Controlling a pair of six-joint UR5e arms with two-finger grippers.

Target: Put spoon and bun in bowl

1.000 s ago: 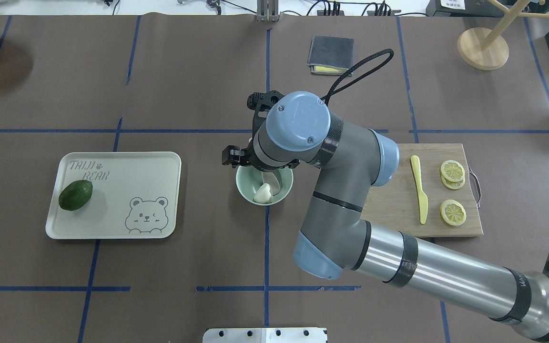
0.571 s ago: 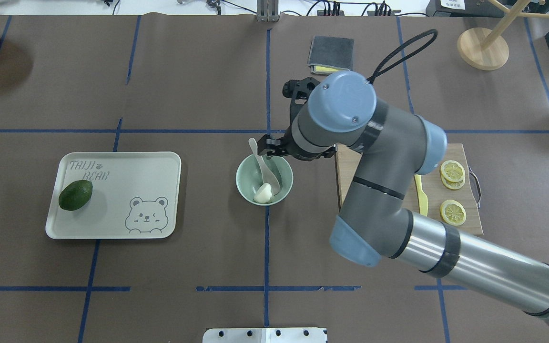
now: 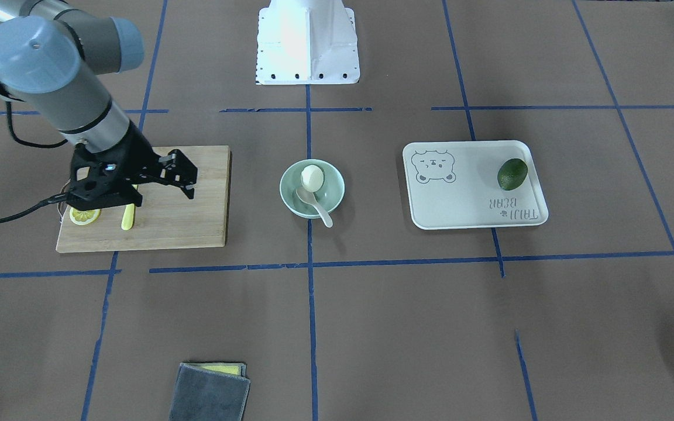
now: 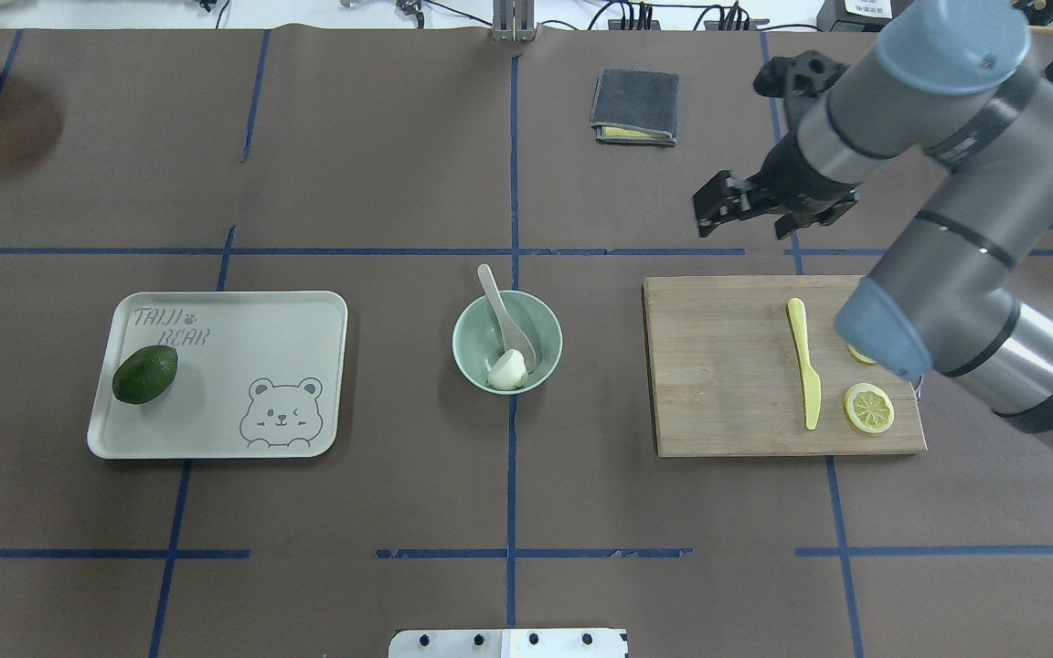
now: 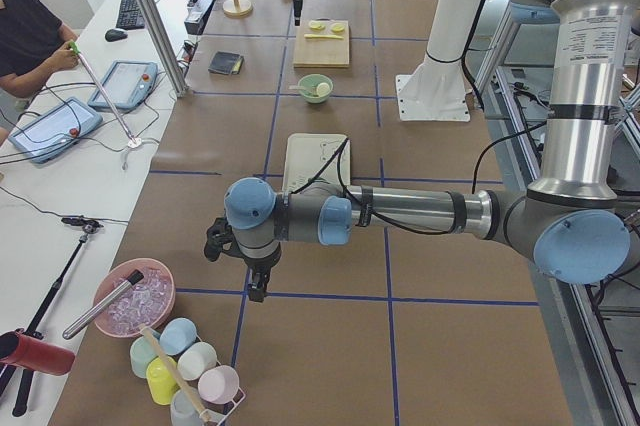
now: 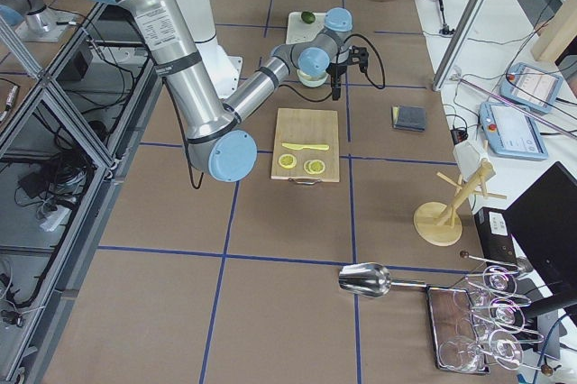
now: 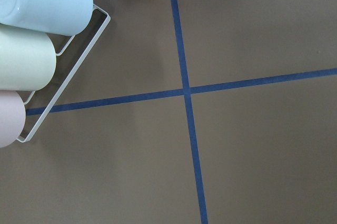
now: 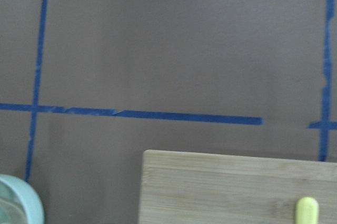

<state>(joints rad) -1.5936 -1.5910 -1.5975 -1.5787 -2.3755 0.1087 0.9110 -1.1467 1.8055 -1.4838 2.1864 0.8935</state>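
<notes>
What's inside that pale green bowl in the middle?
The pale mint-green round bowl holds a cream pleated bun and a white plastic spoon, its handle sticking out over the rim. The bowl's floor under them is hidden.

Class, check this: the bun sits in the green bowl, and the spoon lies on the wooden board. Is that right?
No. The bun does sit in the green bowl, but the spoon rests in that bowl too, handle over the rim, not on the wooden board. The overhead exterior view shows it.

Spoon [image 4: 506,315] and bun [image 4: 508,371] — in bowl [image 4: 459,348]
</notes>
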